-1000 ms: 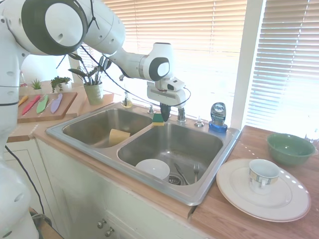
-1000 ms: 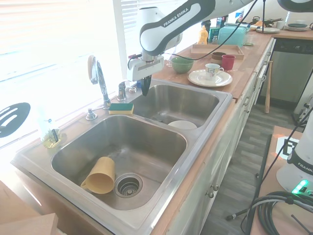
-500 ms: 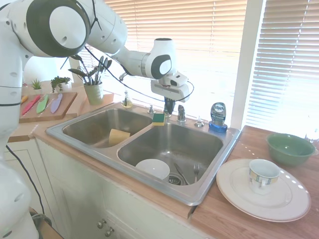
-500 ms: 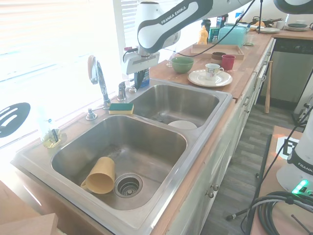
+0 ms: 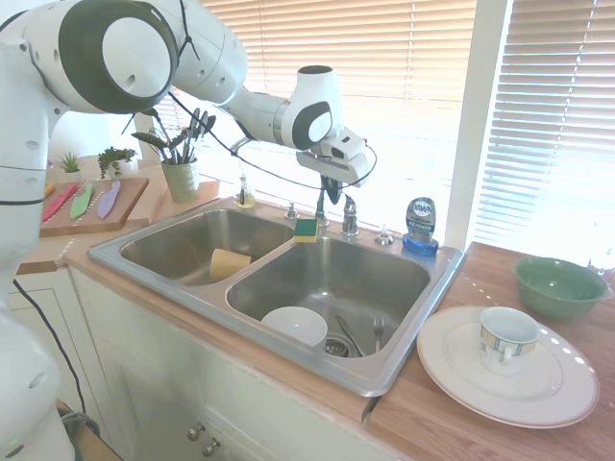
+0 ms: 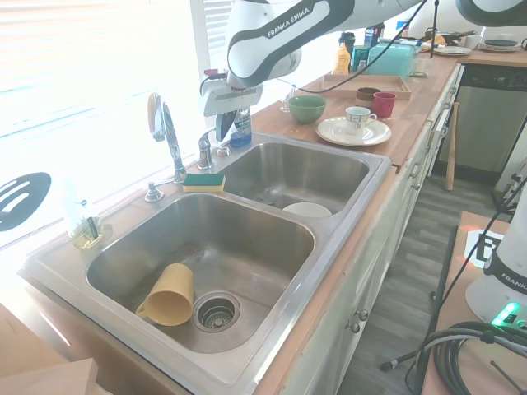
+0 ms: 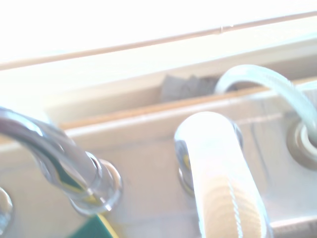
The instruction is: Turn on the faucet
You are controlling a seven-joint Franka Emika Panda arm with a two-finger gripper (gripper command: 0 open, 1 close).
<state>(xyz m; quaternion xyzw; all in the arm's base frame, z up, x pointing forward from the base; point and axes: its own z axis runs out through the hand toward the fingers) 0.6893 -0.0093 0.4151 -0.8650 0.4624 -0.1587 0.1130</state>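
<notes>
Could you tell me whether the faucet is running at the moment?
Off, it seems: no stream falls from the faucet spout, and the gripper hangs just above its lever handle.

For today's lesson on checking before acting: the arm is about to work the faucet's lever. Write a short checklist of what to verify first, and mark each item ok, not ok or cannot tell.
1. Gripper near the lever handle: ok, just above it.
2. Fingers touching the handle: cannot tell.
3. Finger opening: cannot tell.
4. Faucet spout over a basin: cannot tell, seen from the side.
5. Sponge and blue soap bottle away from the handle: ok.
6. Water already running: not visible, so apparently off.
</notes>
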